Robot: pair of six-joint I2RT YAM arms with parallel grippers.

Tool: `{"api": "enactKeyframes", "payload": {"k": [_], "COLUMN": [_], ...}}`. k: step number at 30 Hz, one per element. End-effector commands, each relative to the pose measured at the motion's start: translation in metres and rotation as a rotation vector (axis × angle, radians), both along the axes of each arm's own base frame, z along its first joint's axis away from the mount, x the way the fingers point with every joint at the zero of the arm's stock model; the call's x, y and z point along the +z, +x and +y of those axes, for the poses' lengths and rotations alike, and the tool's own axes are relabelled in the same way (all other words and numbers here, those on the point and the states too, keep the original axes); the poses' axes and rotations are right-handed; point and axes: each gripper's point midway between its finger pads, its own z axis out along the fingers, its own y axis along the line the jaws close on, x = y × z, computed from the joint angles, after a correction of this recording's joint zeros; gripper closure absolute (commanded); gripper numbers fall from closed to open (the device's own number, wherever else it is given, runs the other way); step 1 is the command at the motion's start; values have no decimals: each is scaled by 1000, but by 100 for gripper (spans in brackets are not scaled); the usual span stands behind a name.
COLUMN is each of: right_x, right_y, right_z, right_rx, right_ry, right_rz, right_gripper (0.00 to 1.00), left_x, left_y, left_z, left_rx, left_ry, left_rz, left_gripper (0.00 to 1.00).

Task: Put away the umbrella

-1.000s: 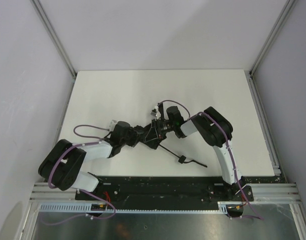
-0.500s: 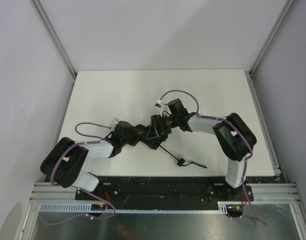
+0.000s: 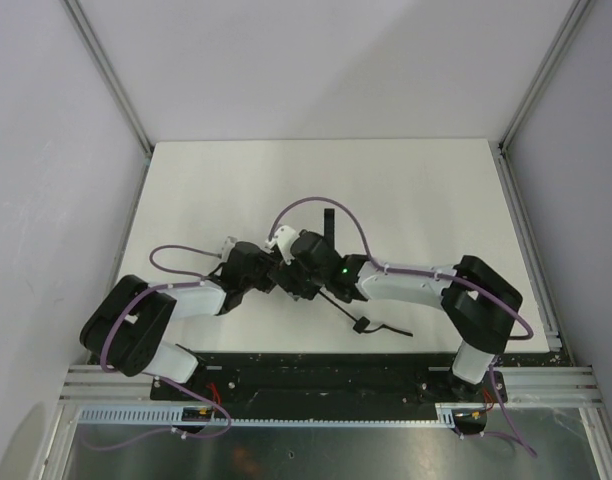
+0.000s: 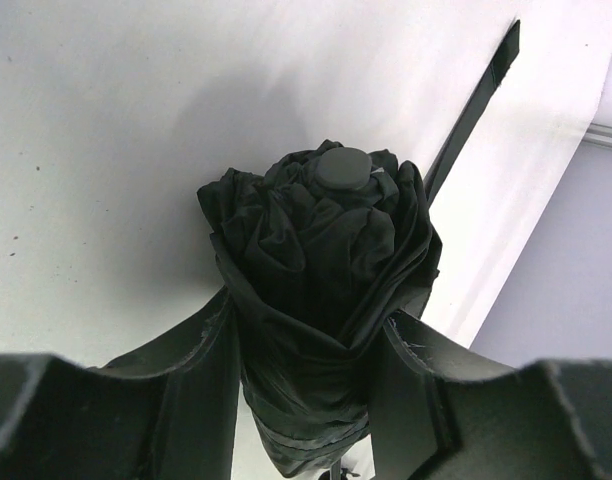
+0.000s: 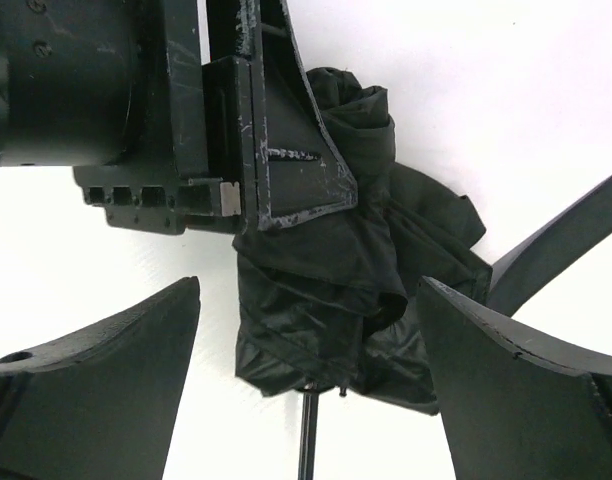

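The umbrella (image 4: 316, 250) lies on the white counter (image 3: 236, 180) at the middle of the overhead frame. Its long axis slants from the bunched black canopy at centre down and to the right, along the thin shaft (image 3: 338, 303) to the small knob handle (image 3: 361, 322), with the wrist strap trailing further right.

The left pincer (image 4: 311, 330) holds the canopy end. In its wrist view both fingers press into the folded fabric from either side, and the round tip cap (image 4: 344, 168) faces toward the camera.

The right pincer (image 5: 308, 300) stands wide and holds nothing. In its own view the fingers sit left and right of the crumpled fabric, apart from it, so the bundle lies between the jaws and crosswise to them. The shaft runs out at the bottom edge of that view, and a finger of the left pincer is clamped on the cloth at upper left, just beside the gap.

Both arms meet at the canopy end, and neither is near the handle.

A flat closure strap (image 3: 329, 222) lies loose on the counter, sticking up from the bundle toward the top of the overhead frame. The canopy folds look slack and unwound. I judge the coming move turns on the right pincer reaching that strap or closing across the fabric while the left steadies it.

No bin, sleeve or box shows in any view, so I cannot tell where the umbrella is meant to go.
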Motion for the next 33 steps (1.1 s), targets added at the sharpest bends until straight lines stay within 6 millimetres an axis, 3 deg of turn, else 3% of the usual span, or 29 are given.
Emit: {"api": "enactKeyframes", "payload": {"k": [1,9,18,23,27,33], "right_x": [-3,-53,-100,-109,-122,-140], "right_y": [25,11,3,2,-6,-28], "right_z": [2,16,0,-8,-14,-22], "right_rx": [-67,-1,-18,-41,-17,63], "right_ry": [-86,-125,-180,-187,-159,-22], "right_rz": [-201,-126,-68,-44,53,316], "right_gripper": [9,14,26,61,94,100], "left_x": [-62,-61,-59,-56,-46,-29], "left_y": [-58,-59,-58,-56,-51,-41], "left_z": [38,35,34,32,33,36], "left_rx": [-36,-31,-27,-34,-44,-40], "left_ry": [202,174,157,151,154,140], "left_rz": [253,268,270,261,217,135], "left_gripper": [77,78,77,75,60,21]}}
